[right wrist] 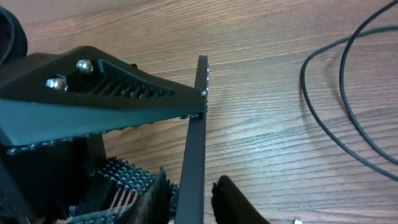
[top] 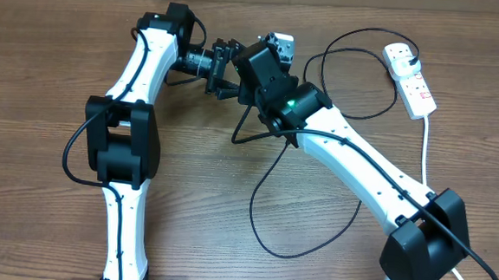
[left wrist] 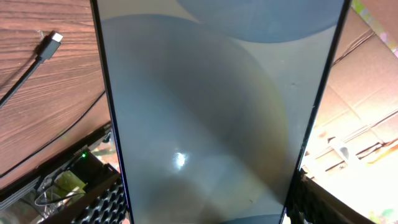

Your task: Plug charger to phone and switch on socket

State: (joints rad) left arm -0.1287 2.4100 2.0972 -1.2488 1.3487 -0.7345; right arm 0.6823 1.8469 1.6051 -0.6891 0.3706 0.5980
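A bare wooden table (top: pixel 48 23) lies under both arms, with cardboard beyond its edge in the left wrist view. The phone (left wrist: pixel 205 112) is up off the wood at the far centre, and the left gripper (left wrist: pixel 205 190) is clamped across its width, one pad on each long edge.

The right gripper (right wrist: pixel 193 190) straddles the phone's thin edge. Its jaws stand narrow, with a sliver of gap on one side, so you cannot tell whether they have bitten.

Treat the phone as stiff, slim and light, with slick glass that would likely slide or crack under a hard squeeze. Hold it by the long edges, as the left does, and leave the port end free.

The charger (top: pixel 267 202) loops limply across the middle of the table. Its connector tip (left wrist: pixel 55 38) lies on the wood to the right of the phone. The cable will probably flop and drag, so pinch the moulded body right behind the tip.

The socket (top: pixel 414 81) sits at the far right, well apart.
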